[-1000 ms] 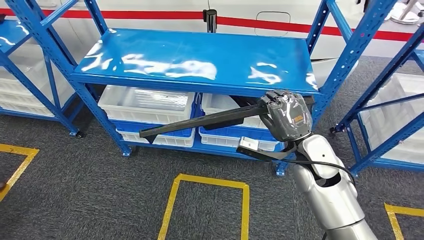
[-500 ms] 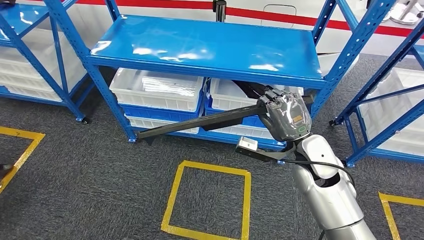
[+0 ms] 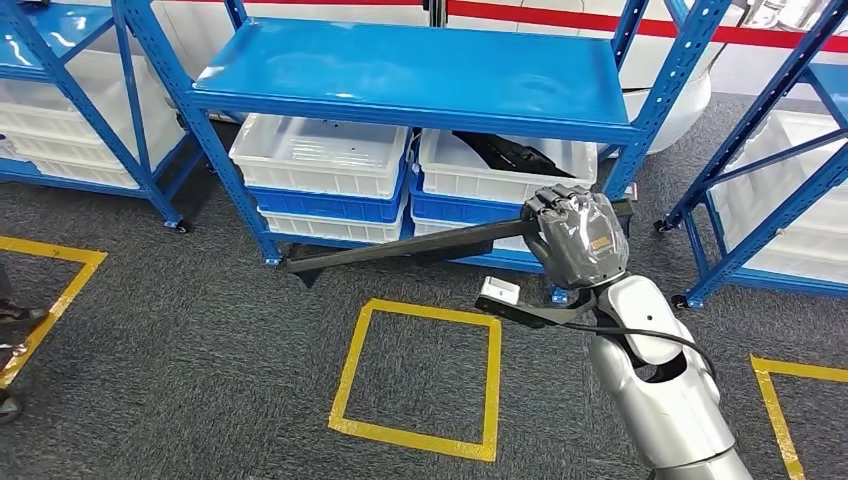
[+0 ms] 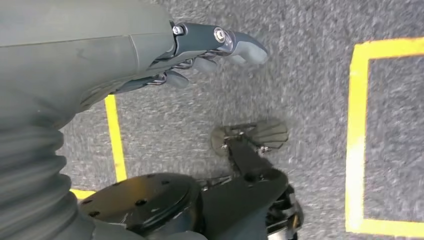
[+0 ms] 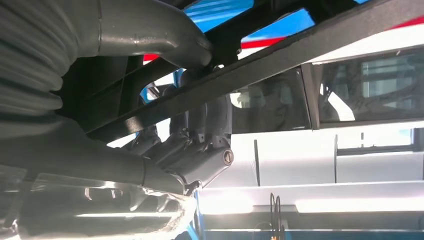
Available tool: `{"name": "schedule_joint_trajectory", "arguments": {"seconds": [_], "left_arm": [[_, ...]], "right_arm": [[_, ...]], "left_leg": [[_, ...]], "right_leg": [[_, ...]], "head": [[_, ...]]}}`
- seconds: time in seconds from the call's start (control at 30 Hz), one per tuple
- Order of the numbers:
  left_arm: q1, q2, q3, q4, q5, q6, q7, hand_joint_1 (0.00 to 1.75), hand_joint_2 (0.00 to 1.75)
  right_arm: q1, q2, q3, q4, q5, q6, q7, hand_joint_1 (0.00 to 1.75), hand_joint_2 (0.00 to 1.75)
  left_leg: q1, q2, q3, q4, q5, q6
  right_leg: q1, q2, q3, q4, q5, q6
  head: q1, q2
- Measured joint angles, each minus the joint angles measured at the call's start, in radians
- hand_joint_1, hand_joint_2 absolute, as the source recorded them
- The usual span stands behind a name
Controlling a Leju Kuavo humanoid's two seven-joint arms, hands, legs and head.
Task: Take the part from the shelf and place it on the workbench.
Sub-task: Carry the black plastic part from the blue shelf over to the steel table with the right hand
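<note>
You have the part (image 3: 400,250), a long black bar, held in your right hand (image 3: 575,238); its fingers (image 5: 200,125) are wrapped tightly round one end of it. From the hand the bar reaches out toward your left, sloping slightly downward, and its free end hangs in the air over the grey carpet, just in front of the foot of the blue shelf (image 3: 420,75). The bar is clear of the shelf and touches nothing but your hand. In the right wrist view the same bar crosses the picture as a dark diagonal beam with your thumb (image 5: 165,35) curled over it.

Your left hand (image 4: 200,55) hangs above the carpet with nothing in it, fingers loosely extended and a little apart.

Behind the bar, the shelf's lower level holds white bins (image 3: 320,155) stacked on blue bins (image 3: 325,205); the right-hand white bin (image 3: 505,170) has more dark parts lying in it. On the floor in front of you, a yellow taped square (image 3: 420,375) sits just beneath the bar's span, and other yellow tape lines (image 3: 45,290) lie off to either side.
</note>
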Motion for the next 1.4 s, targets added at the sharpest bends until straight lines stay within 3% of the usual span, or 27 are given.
{"name": "schedule_joint_trajectory", "arguments": {"seconds": [0.07, 0.1, 0.13, 0.17, 0.2, 0.23, 0.3, 0.37, 0.43, 0.47, 0.53, 0.6, 0.63, 0.67, 0.7, 0.77, 0.83, 0.9, 0.97, 1.03, 1.1, 1.17, 1.2, 1.23, 1.3, 1.33, 1.4], "left_arm": [[0.001, 0.000, 0.000, 0.000, -0.002, -0.001, 0.002, 0.00, 1.75], [0.000, 0.000, 0.000, 0.000, -0.003, -0.001, 0.002, 0.00, 1.75], [0.000, 0.000, 0.000, 0.000, -0.004, -0.002, 0.002, 0.00, 1.75], [0.000, 0.000, 0.000, 0.000, -0.005, -0.002, 0.002, 0.00, 1.75], [0.000, 0.000, 0.000, 0.000, -0.006, -0.002, 0.002, 0.00, 1.75], [0.000, 0.000, 0.000, 0.000, -0.005, -0.001, 0.003, 0.00, 1.75], [-0.001, 0.000, 0.000, 0.000, -0.003, -0.001, 0.002, 0.00, 1.75], [-0.001, 0.000, 0.000, 0.000, 0.000, -0.001, 0.001, 0.00, 1.75], [-0.001, 0.000, 0.000, 0.000, 0.001, -0.004, -0.004, 0.00, 1.75], [-0.001, -0.001, 0.000, 0.000, 0.001, -0.007, -0.008, 0.00, 1.75], [-0.002, -0.002, 0.001, 0.000, 0.001, -0.011, -0.012, 0.00, 1.75], [-0.002, -0.002, 0.001, 0.000, -0.001, -0.011, -0.011, 0.00, 1.75], [-0.002, -0.002, 0.001, 0.000, -0.002, -0.011, -0.010, 0.00, 1.75], [-0.002, -0.003, 0.001, 0.000, -0.004, -0.011, -0.007, 0.00, 1.75], [-0.002, -0.003, 0.002, 0.000, -0.006, -0.011, -0.004, 0.00, 1.75], [-0.002, -0.003, 0.002, 0.000, -0.008, -0.010, 0.003, 0.00, 1.75], [-0.002, -0.004, 0.002, 0.000, -0.009, -0.010, 0.006, 0.00, 1.75], [-0.002, -0.005, 0.002, 0.000, -0.009, -0.009, 0.007, 0.00, 1.75], [-0.001, -0.004, 0.002, 0.000, -0.009, -0.008, 0.008, 0.00, 1.75], [0.001, -0.003, 0.003, 0.000, -0.010, -0.009, 0.009, 0.00, 1.75], [0.002, -0.003, 0.003, 0.000, -0.012, -0.012, 0.012, 0.00, 1.75], [0.003, -0.003, 0.004, 0.000, -0.014, -0.015, 0.014, 0.00, 1.75], [0.004, -0.003, 0.004, 0.000, -0.014, -0.017, 0.015, 0.00, 1.75], [0.005, -0.003, 0.004, 0.000, -0.014, -0.019, 0.016, 0.00, 1.75], [0.005, -0.003, 0.004, 0.000, -0.015, -0.021, 0.016, 0.00, 1.75], [0.004, -0.003, 0.004, 0.000, -0.016, -0.021, 0.017, 0.00, 1.75], [0.003, -0.003, 0.004, 0.000, -0.017, -0.022, 0.018, 0.00, 1.75]], "right_arm": [[0.001, 0.000, 0.000, 0.000, 0.004, 0.002, 0.002, 1.34, 1.75], [0.002, 0.001, 0.000, 0.000, 0.005, 0.002, 0.003, 1.34, 1.75], [0.002, 0.001, 0.000, 0.000, 0.006, 0.002, 0.004, 1.34, 1.75], [0.003, 0.001, 0.000, 0.000, 0.007, 0.003, 0.007, 1.34, 1.75], [0.003, 0.001, 0.000, 0.000, 0.008, 0.004, 0.009, 1.34, 1.75], [0.004, 0.001, 0.000, 0.000, 0.008, 0.007, 0.011, 1.34, 1.75], [0.003, 0.000, -0.001, 0.000, 0.006, 0.014, 0.014, 1.34, 1.75], [0.001, 0.000, -0.002, 0.000, -0.006, 0.019, 0.013, 1.34, 1.75], [-0.001, 0.000, -0.002, 0.000, -0.019, 0.022, 0.009, 1.34, 1.75], [-0.001, -0.001, -0.002, 0.000, -0.021, 0.022, 0.007, 1.34, 1.75], [-0.003, -0.003, -0.002, 0.000, -0.005, 0.018, 0.004, 1.34, 1.75], [-0.003, -0.006, -0.001, 0.000, 0.025, 0.013, 0.004, 1.34, 1.75], [-0.002, -0.008, 0.000, 0.000, 0.039, 0.011, 0.006, 1.34, 1.75], [-0.001, -0.009, 0.001, 0.000, 0.051, 0.009, 0.008, 1.34, 1.75], [0.000, -0.011, 0.002, 0.000, 0.061, 0.006, 0.011, 1.34, 1.75], [0.000, -0.014, 0.003, -0.001, 0.074, -0.002, 0.015, 1.34, 1.75], [-0.001, -0.015, 0.004, -0.003, 0.078, -0.006, 0.017, 1.34, 1.75], [-0.002, -0.016, 0.005, -0.006, 0.078, -0.008, 0.018, 1.34, 1.75], [-0.002, -0.016, 0.007, -0.007, 0.079, -0.010, 0.018, 1.34, 1.75], [-0.002, -0.017, 0.009, -0.007, 0.082, -0.010, 0.019, 1.34, 1.75], [-0.002, -0.019, 0.009, -0.007, 0.088, -0.010, 0.021, 1.34, 1.75], [-0.001, -0.020, 0.010, -0.007, 0.094, -0.010, 0.024, 1.34, 1.75], [0.000, -0.021, 0.011, -0.007, 0.096, -0.010, 0.026, 1.34, 1.75], [0.001, -0.021, 0.011, -0.007, 0.097, -0.010, 0.028, 1.34, 1.75], [0.001, -0.022, 0.011, -0.007, 0.101, -0.010, 0.030, 1.34, 1.75], [0.000, -0.022, 0.011, -0.007, 0.102, -0.010, 0.031, 1.34, 1.75], [-0.001, -0.024, 0.011, -0.007, 0.106, -0.011, 0.033, 1.34, 1.75]], "left_leg": [[0.008, -0.002, -0.034, 0.123, -0.113, -0.014], [0.012, -0.002, -0.048, 0.197, -0.154, -0.020], [0.015, -0.002, -0.054, 0.252, -0.171, -0.025], [0.018, -0.002, -0.044, 0.277, -0.167, -0.028], [0.021, -0.002, -0.015, 0.263, -0.148, -0.029], [0.023, -0.002, 0.032, 0.213, -0.127, -0.029], [0.023, -0.007, 0.133, 0.078, -0.117, -0.022], [0.016, -0.010, 0.176, 0.004, -0.130, -0.014], [0.013, -0.009, 0.170, -0.011, -0.125, 0.000], [0.013, -0.006, 0.166, -0.018, -0.118, 0.010], [0.015, -0.002, 0.152, -0.027, -0.099, 0.031], [0.010, -0.003, 0.132, -0.026, -0.083, 0.041], [0.008, -0.005, 0.122, -0.026, -0.075, 0.042], [0.006, -0.008, 0.113, -0.026, -0.067, 0.042], [0.004, -0.012, 0.104, -0.025, -0.060, 0.041], [0.001, -0.023, 0.090, -0.024, -0.046, 0.037], [-0.003, -0.034, 0.079, -0.024, -0.033, 0.029], [-0.004, -0.044, 0.073, -0.023, -0.020, 0.019], [-0.004, -0.051, 0.065, -0.017, -0.017, 0.009], [-0.001, -0.035, 0.040, 0.036, -0.060, -0.004], [0.007, -0.014, -0.009, 0.166, -0.140, -0.017], [0.016, -0.008, -0.047, 0.276, -0.185, -0.026], [0.021, -0.006, -0.041, 0.282, -0.179, -0.030], [0.025, 0.000, -0.014, 0.246, -0.157, -0.034], [0.031, 0.031, 0.075, 0.106, -0.104, -0.038], [0.030, 0.048, 0.110, 0.045, -0.088, -0.036], [0.022, 0.063, 0.133, -0.008, -0.084, -0.026]], "right_leg": [[-0.002, -0.002, -0.021, 0.002, 0.026, -0.011], [-0.001, -0.002, -0.035, 0.005, 0.036, -0.011], [-0.001, -0.003, -0.051, 0.010, 0.046, -0.009], [-0.001, -0.003, -0.067, 0.016, 0.053, -0.006], [-0.002, -0.003, -0.083, 0.023, 0.060, -0.002], [-0.003, -0.002, -0.097, 0.030, 0.065, 0.002], [-0.002, -0.002, -0.117, 0.042, 0.074, 0.011], [-0.001, -0.003, -0.130, 0.045, 0.086, 0.027], [0.000, -0.004, -0.141, 0.044, 0.098, 0.043], [0.001, -0.003, -0.150, 0.051, 0.093, 0.045], [0.004, -0.001, -0.183, 0.116, 0.043, 0.038], [0.003, 0.001, -0.229, 0.249, -0.033, 0.026], [0.004, 0.001, -0.244, 0.306, -0.055, 0.027], [0.004, 0.002, -0.245, 0.333, -0.061, 0.031], [0.005, 0.003, -0.224, 0.320, -0.050, 0.037], [0.007, 0.016, -0.132, 0.189, -0.013, 0.043], [0.010, 0.036, -0.047, 0.060, 0.004, 0.036], [0.015, 0.039, -0.030, 0.026, 0.007, 0.030], [0.006, 0.025, -0.037, 0.023, 0.016, 0.022], [-0.005, 0.008, -0.041, 0.020, 0.027, 0.009], [-0.004, -0.009, -0.051, 0.021, 0.035, -0.002], [-0.004, -0.027, -0.060, 0.021, 0.040, -0.005], [-0.005, -0.035, -0.063, 0.022, 0.042, -0.004], [-0.007, -0.044, -0.064, 0.022, 0.043, -0.003], [-0.007, -0.059, -0.065, 0.024, 0.044, 0.001], [-0.004, -0.066, -0.066, 0.024, 0.045, 0.004], [0.005, -0.081, -0.069, 0.025, 0.047, 0.016]], "head": [[-0.003, 0.000], [-0.003, 0.000], [-0.003, 0.000], [-0.003, 0.000], [-0.003, 0.000], [-0.004, 0.000], [-0.003, 0.000], [-0.003, 0.000], [-0.002, 0.000], [-0.002, 0.000], [0.001, 0.000], [0.003, 0.000], [0.003, 0.000], [0.003, 0.000], [0.003, 0.000], [0.004, 0.000], [0.002, 0.000], [0.002, 0.000], [0.003, 0.000], [-0.001, 0.000], [-0.003, 0.000], [-0.003, 0.000], [-0.004, 0.000], [-0.004, 0.000], [-0.004, 0.000], [-0.004, 0.000], [0.000, 0.000]]}}
